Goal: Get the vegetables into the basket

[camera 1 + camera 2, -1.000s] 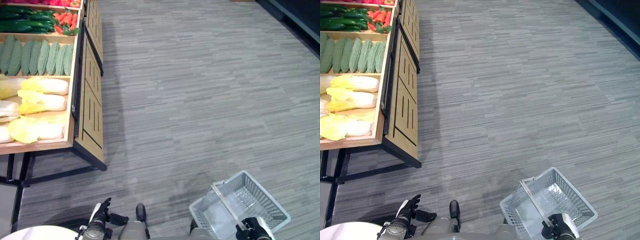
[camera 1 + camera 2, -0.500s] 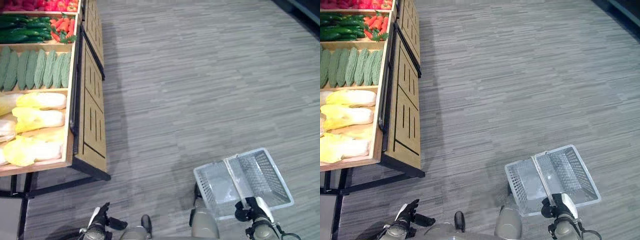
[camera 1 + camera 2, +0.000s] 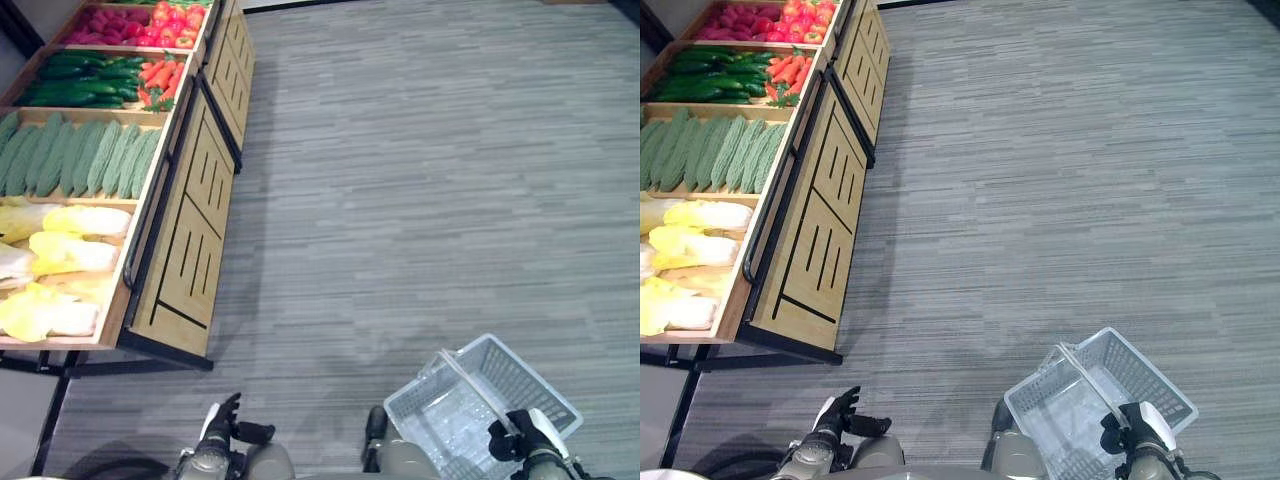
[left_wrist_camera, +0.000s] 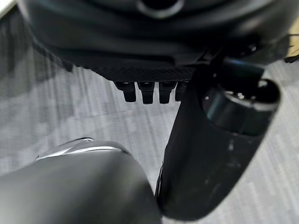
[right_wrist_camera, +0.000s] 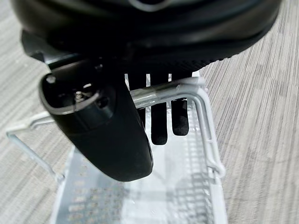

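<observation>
A pale grey plastic basket point(image 3: 432, 412) hangs empty above the floor at the lower right. My right hand point(image 3: 522, 440) is shut on its handle point(image 5: 161, 93), with fingers point(image 5: 159, 125) curled under the bar. On a wooden display stand point(image 3: 190, 235) to the left lie pale yellow napa cabbages point(image 3: 75, 222), green bitter gourds point(image 3: 85, 158), dark cucumbers point(image 3: 80, 80), carrots point(image 3: 162, 76) and red produce point(image 3: 150, 20). Low at the bottom left, my left hand point(image 3: 224, 421) is open and holds nothing, well short of the stand.
Grey striped flooring point(image 3: 430, 200) spreads wide to the right of the stand. The stand's slatted side panels point(image 3: 200, 190) face the open floor, and its dark metal legs point(image 3: 60, 400) reach the floor at the near left.
The camera has turned, so more of the stand's far bins show now. The basket has swung on its handle and still hangs at the right; the fingers of both hands keep their poses.
</observation>
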Controlling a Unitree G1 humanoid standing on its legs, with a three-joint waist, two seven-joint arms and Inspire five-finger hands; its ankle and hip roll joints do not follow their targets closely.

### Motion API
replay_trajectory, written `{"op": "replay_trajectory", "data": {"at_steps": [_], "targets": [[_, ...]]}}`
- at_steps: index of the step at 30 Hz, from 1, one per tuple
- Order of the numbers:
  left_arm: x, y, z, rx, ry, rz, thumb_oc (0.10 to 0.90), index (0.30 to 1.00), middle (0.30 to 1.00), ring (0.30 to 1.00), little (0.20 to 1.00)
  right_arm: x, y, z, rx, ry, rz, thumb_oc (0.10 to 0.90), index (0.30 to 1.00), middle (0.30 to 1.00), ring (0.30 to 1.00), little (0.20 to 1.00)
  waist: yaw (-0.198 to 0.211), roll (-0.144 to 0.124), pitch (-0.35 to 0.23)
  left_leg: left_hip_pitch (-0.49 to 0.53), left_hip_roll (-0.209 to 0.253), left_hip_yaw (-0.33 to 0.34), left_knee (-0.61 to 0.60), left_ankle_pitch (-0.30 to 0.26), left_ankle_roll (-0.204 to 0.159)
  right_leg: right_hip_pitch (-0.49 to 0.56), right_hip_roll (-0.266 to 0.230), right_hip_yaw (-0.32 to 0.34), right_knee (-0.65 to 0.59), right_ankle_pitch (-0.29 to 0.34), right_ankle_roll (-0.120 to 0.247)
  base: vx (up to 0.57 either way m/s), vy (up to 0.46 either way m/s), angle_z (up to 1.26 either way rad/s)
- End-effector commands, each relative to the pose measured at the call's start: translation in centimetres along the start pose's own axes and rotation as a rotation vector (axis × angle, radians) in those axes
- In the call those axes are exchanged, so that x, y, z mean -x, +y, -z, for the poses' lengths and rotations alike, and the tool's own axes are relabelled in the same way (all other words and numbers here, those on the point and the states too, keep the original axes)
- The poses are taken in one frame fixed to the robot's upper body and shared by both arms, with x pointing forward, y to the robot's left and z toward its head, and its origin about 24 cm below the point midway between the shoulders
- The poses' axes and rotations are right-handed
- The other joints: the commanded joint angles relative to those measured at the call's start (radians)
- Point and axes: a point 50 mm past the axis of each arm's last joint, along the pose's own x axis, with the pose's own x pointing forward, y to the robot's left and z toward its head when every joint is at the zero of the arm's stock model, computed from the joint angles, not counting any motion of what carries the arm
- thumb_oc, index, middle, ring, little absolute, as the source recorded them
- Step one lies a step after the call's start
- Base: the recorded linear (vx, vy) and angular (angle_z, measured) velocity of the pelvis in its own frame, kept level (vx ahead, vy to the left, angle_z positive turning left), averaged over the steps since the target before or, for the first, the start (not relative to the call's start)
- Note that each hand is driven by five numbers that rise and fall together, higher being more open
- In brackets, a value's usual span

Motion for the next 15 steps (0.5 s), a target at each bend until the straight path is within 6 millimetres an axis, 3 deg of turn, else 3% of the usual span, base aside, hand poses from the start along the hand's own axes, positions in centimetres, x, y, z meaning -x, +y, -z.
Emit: {"op": "replay_trajectory", "data": {"at_steps": [1, 4, 6, 12, 13, 14, 15], "targets": [[-0.1, 0.7, -0.1, -0.077, -0.014, -0.026, 0.900, 1.000, 1.000, 1.000, 1.000, -0.2, -2.8, 0.4, 0.000, -0.023, 0.113, 0.400, 0.300, 0.300, 0.300, 0.300, 0.038, 0.019, 0.005, -0.089, -0.043, 0.025, -0.192, 0.126, 0.074, 0.046, -0.034, 0.034, 0.111, -0.120, 0.117, 0.29, -0.001, -0.08], [0.0, 1.0, 0.3, -0.073, 0.002, -0.040, 0.900, 1.000, 1.000, 1.000, 1.000, -0.2, -2.4, 0.2, 0.003, -0.029, 0.101, 0.400, 0.300, 0.300, 0.300, 0.300, 0.052, 0.020, 0.006, -0.096, -0.031, 0.028, -0.256, 0.172, 0.065, 0.087, -0.022, 0.042, 0.111, -0.142, 0.120, 0.30, 0.042, -0.23], [0.1, 1.3, 0.9, -0.080, 0.023, -0.048, 0.900, 1.000, 1.000, 1.000, 1.000, -0.2, -2.0, 0.1, 0.009, -0.035, 0.088, 0.400, 0.300, 0.300, 0.300, 0.300, 0.060, 0.016, 0.000, -0.091, -0.024, 0.032, -0.252, 0.174, 0.066, 0.118, -0.012, 0.054, 0.114, -0.164, 0.122, 0.33, 0.073, -0.40], [0.4, 1.6, 2.0, -0.092, 0.055, -0.054, 0.900, 1.000, 1.000, 1.000, 1.000, 0.1, -0.8, 0.5, 0.000, -0.015, 0.054, 0.400, 0.300, 0.300, 0.300, 0.300, 0.072, -0.016, -0.031, -0.077, -0.050, 0.091, -0.220, 0.121, 0.110, 0.157, -0.055, 0.083, 0.132, -0.188, 0.149, 0.27, 0.149, -0.25], [0.3, 1.7, 1.7, -0.098, 0.045, -0.053, 0.900, 1.000, 1.000, 1.000, 1.000, 0.0, -0.6, 0.3, 0.009, -0.010, 0.044, 0.400, 0.300, 0.300, 0.300, 0.300, 0.076, -0.033, -0.034, -0.078, -0.069, 0.102, -0.201, 0.083, 0.129, 0.152, -0.083, 0.093, 0.141, -0.174, 0.167, 0.25, 0.208, -0.09], [0.3, 1.7, 1.7, -0.098, 0.044, -0.053, 0.900, 1.000, 1.000, 1.000, 1.000, 0.0, -0.6, 0.3, 0.009, -0.011, 0.044, 0.400, 0.300, 0.300, 0.300, 0.300, 0.077, -0.034, -0.035, -0.079, -0.070, 0.104, -0.200, 0.081, 0.130, 0.150, -0.085, 0.095, 0.142, -0.175, 0.168, 0.27, 0.251, -0.10], [0.2, 2.0, 1.2, -0.089, 0.025, -0.061, 0.900, 1.000, 1.000, 1.000, 1.000, -0.1, -0.4, -0.2, 0.012, -0.019, 0.039, 0.400, 0.300, 0.300, 0.300, 0.300, 0.080, -0.054, -0.032, -0.080, -0.096, 0.116, -0.185, 0.048, 0.151, 0.126, -0.113, 0.110, 0.185, -0.135, 0.190, 0.20, 0.253, -0.12]]}}
